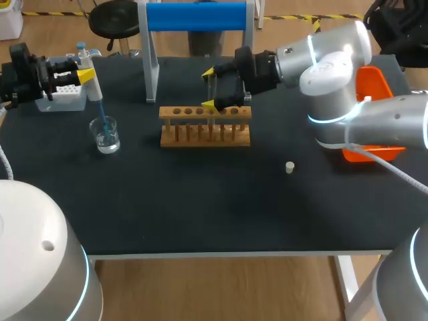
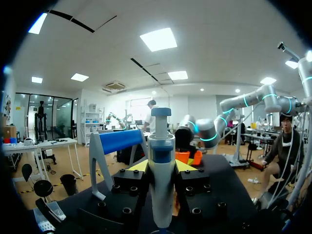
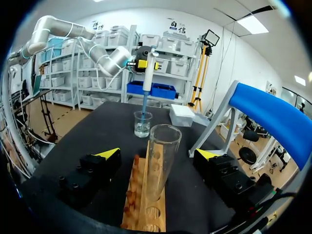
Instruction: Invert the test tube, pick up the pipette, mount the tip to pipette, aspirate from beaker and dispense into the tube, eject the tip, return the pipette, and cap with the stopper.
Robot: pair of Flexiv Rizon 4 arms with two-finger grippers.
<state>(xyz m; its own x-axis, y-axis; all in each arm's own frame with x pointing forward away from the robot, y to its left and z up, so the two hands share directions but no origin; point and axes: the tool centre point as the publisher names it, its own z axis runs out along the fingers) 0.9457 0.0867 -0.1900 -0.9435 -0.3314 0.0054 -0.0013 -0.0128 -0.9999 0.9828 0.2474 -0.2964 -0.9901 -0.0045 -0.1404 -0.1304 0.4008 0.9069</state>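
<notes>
My left gripper (image 1: 81, 75) is shut on the white pipette (image 1: 91, 83), seen close up in the left wrist view as the pipette (image 2: 161, 170) between the yellow tips. Its blue tip dips into the glass beaker (image 1: 105, 134), which holds clear liquid. My right gripper (image 1: 212, 88) stands open at the wooden rack (image 1: 205, 127). The clear test tube (image 3: 161, 158) stands mouth up in the rack (image 3: 144, 204), between the spread fingers (image 3: 105, 157) and touching neither. Ahead of it are the beaker (image 3: 142, 124) and pipette (image 3: 146, 83). A small pale stopper (image 1: 289, 167) lies on the mat.
A white tip box (image 1: 63, 93) sits behind the beaker at the far left. A stand with a blue roll (image 1: 194, 17) rises behind the rack. An orange bin (image 1: 371, 87) lies at the right edge, partly behind my right arm.
</notes>
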